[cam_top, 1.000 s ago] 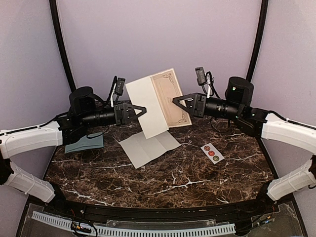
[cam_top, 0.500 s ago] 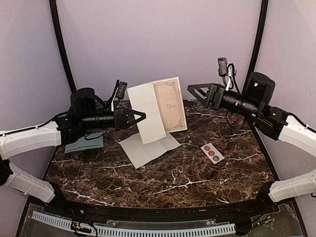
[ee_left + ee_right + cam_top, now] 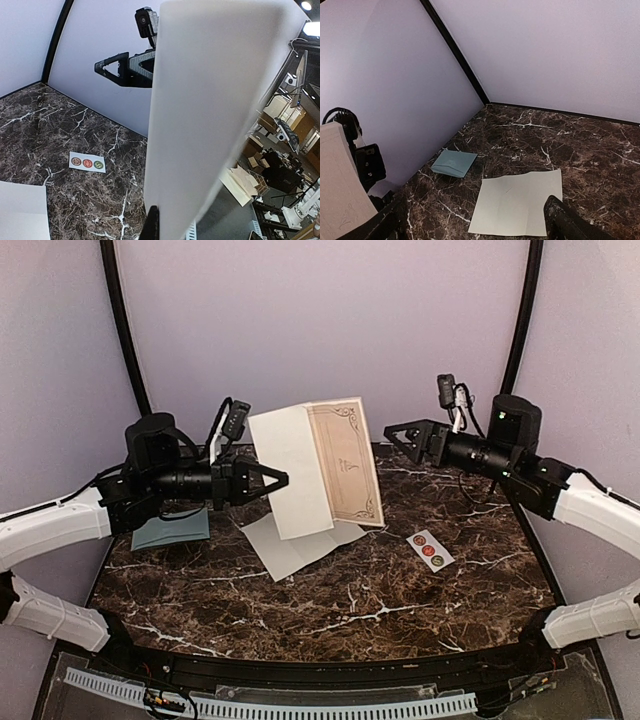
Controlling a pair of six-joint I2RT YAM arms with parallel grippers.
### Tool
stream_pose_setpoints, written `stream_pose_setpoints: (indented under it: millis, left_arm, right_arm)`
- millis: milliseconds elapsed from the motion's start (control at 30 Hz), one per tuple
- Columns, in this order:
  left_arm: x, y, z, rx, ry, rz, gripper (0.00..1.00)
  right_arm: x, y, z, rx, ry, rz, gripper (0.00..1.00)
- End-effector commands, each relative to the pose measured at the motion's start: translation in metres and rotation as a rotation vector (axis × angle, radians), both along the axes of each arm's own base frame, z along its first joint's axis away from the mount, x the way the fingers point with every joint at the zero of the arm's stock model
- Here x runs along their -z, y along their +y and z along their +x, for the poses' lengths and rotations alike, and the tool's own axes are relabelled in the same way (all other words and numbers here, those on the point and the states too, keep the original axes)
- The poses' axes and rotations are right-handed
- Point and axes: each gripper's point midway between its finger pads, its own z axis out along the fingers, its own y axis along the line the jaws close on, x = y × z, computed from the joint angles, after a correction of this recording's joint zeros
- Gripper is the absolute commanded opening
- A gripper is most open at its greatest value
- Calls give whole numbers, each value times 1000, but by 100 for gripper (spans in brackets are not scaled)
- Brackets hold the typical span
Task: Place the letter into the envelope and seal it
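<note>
We saw the left hand (image 3: pixel 277 479) pressed together on the near-left edge of the letter (image 3: pixel 320 465), a stiff folded sheet that was white outside and cream inside with a dark ornamental border. The hand held it in the air, half open and nearly upright, nearer the front than the white sheet (image 3: pixel 300 545). This sheet lay flat on the marble table (image 3: pixel 350 605) and showed fold creases. The right hand (image 3: pixel 400 440) hung above and to the right of the white sheet with its two fingers spread wide. It was apart from the letter and held nothing. In the right wrist view one dark finger (image 3: pixel 565 222) stood at the lower edge, and the other was far over at the left. The envelope (image 3: pixel 170 530), pale teal, lay flat on the table to the left of the white sheet, apart from it and partly hidden under the left arm. We could not tell whether its flap was open. A small strip with three round stickers (image 3: pixel 429 550) lay on the table to the right of the white sheet, well apart from it.
</note>
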Motion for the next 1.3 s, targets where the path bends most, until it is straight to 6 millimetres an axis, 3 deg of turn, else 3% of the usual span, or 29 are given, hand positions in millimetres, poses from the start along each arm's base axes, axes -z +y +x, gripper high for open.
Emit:
stream_pose_setpoints:
  millis: [0, 167, 400, 533, 733, 1100, 1267]
  left_arm:
    - [-25, 2, -13, 58, -49, -51, 0]
    - [-31, 0, -15, 83, -48, -71, 0]
    - [-26, -4, -11, 81, -34, -56, 0]
    - [-24, -4, -5, 47, -30, -41, 0]
    - [-26, -5, -8, 74, -28, -46, 0]
    - [-24, -6, -15, 118, -26, -42, 0]
    - [-21, -6, -16, 128, -23, -35, 0]
  right_arm:
    - [0, 27, -22, -203, -37, 2, 91]
    - [8, 58, -40, -328, -48, -52, 92]
    - [-2, 94, -77, -524, -97, -42, 93]
    - [-11, 101, -96, -615, -122, -15, 94]
    - [-9, 104, -103, -648, -109, -6, 94]
    - [-9, 126, -110, -722, -96, 17, 66]
    - [-13, 132, -112, -732, -104, 33, 61]
